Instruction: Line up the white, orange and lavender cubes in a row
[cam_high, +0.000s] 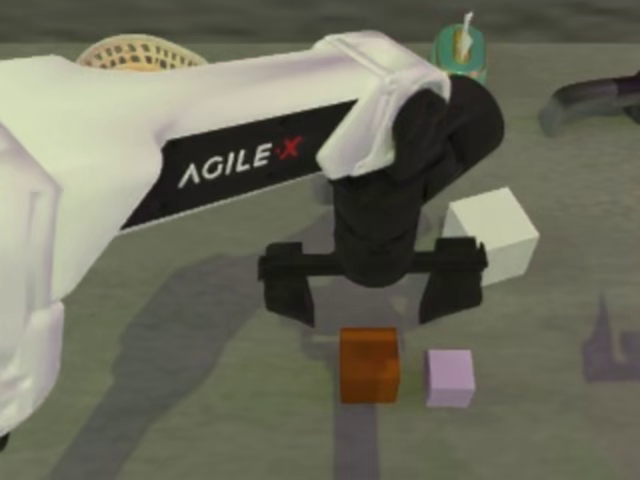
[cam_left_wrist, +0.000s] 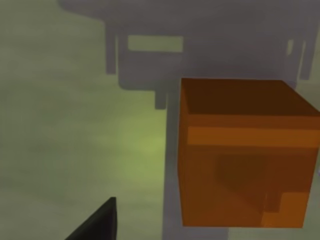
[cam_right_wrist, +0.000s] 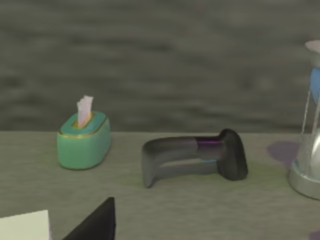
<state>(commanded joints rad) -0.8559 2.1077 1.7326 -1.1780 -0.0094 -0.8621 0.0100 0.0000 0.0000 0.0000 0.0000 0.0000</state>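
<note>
The orange cube (cam_high: 369, 365) sits on the table near the middle front, with the small lavender cube (cam_high: 449, 377) just to its right, a narrow gap between them. The bigger white cube (cam_high: 492, 232) stands farther back and to the right, out of line with the other two. My left gripper (cam_high: 368, 318) hovers open and empty just behind the orange cube, its jaws spread wider than the cube. The left wrist view shows the orange cube (cam_left_wrist: 245, 155) close below and one dark finger (cam_left_wrist: 100, 225). My right arm is out of the top view; its wrist view shows one finger (cam_right_wrist: 97, 225) and a corner of the white cube (cam_right_wrist: 25, 227).
A green tissue box (cam_high: 460, 50) and a woven basket (cam_high: 140, 52) stand at the back edge. A dark handheld scanner (cam_high: 590, 100) lies at the back right. In the right wrist view an hourglass (cam_right_wrist: 310, 150) stands beside the scanner (cam_right_wrist: 195, 160).
</note>
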